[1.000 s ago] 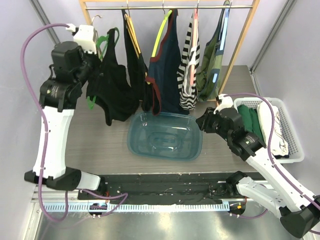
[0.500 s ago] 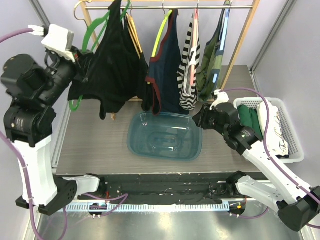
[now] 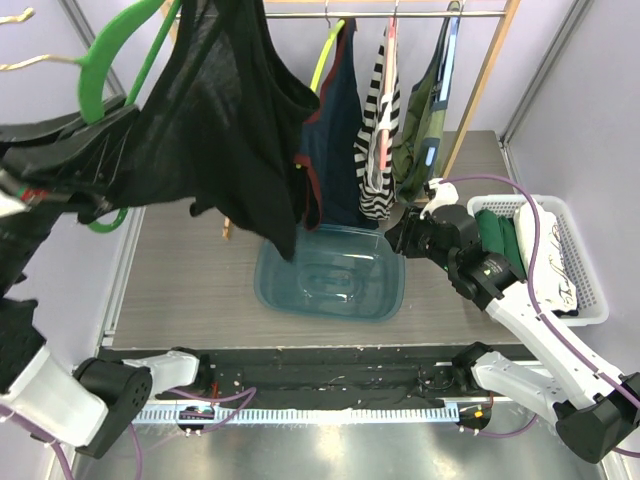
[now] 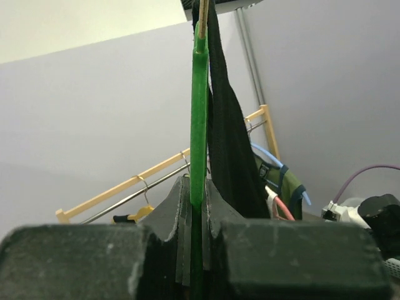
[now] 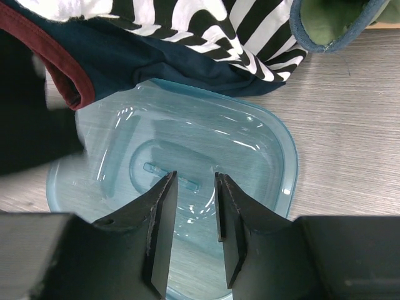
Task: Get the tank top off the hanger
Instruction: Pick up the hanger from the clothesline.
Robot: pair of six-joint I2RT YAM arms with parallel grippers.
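My left gripper (image 3: 92,150) is raised high at the left, close under the top camera. It is shut on the shoulder of a green hanger (image 3: 110,55). A black tank top (image 3: 220,110) hangs from that hanger and drapes down toward the blue bin (image 3: 392,300). The left wrist view shows the hanger (image 4: 199,112) pinched edge-on between the fingers of the left gripper (image 4: 198,190), with the black tank top (image 4: 228,144) just right of it. My right gripper (image 3: 396,232) hovers open and empty at the bin's right rim. In its own view the right gripper (image 5: 195,182) is over the bin (image 5: 284,156).
On the wooden rack (image 3: 482,90) hang a navy top with red trim (image 3: 335,150), a striped top (image 3: 378,140) and an olive top (image 3: 425,120). A white basket (image 3: 592,295) with folded clothes stands at the right table edge.
My left arm has lifted the green hanger and black tank top off the rail, up and to the left toward the camera. The right gripper has shifted slightly left toward the bin.
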